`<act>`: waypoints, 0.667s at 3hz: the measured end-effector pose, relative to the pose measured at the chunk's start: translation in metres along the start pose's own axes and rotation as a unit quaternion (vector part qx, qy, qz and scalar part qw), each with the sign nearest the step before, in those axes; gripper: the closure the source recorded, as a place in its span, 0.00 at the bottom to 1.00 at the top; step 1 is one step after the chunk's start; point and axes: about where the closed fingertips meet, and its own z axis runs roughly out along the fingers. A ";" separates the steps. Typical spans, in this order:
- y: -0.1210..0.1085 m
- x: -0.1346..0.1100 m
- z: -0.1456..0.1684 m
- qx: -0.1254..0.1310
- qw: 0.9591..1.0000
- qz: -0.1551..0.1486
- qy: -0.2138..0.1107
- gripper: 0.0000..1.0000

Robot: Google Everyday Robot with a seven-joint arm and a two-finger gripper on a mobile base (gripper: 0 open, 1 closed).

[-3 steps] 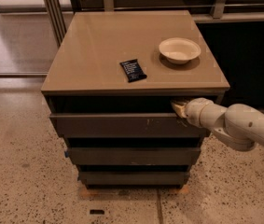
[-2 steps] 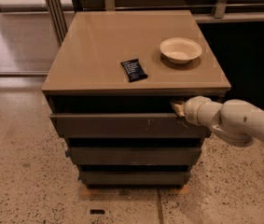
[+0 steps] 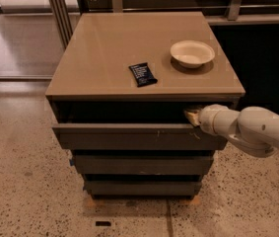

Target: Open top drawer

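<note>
The wide dark grey top drawer (image 3: 129,136) — flat, matte, faintly scratched — juts slightly out; the pale claw (image 3: 193,116) rests at its upper right edge, grip unclear.

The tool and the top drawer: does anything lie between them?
Nothing visible; in the camera view the tool sits at the upper right edge of the top drawer.

My gripper (image 3: 192,116) sits at the right end of the top drawer (image 3: 129,137), tucked under the counter (image 3: 104,58) lip, its tip partly lost in shadow. Behind it, my arm (image 3: 257,132) runs off the right edge. Left of the gripper the drawer's inside is dark, so I cannot tell what lies in it. Up and left, the print on the dark packet (image 3: 142,74) is too small to read. Well below, on the floor (image 3: 20,181), I cannot identify a small dark speck (image 3: 102,223)
</note>
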 end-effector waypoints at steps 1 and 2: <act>0.000 -0.002 -0.001 0.000 1.000 0.000 0.000 1.00; 0.003 0.019 -0.018 0.000 0.999 0.023 0.028 1.00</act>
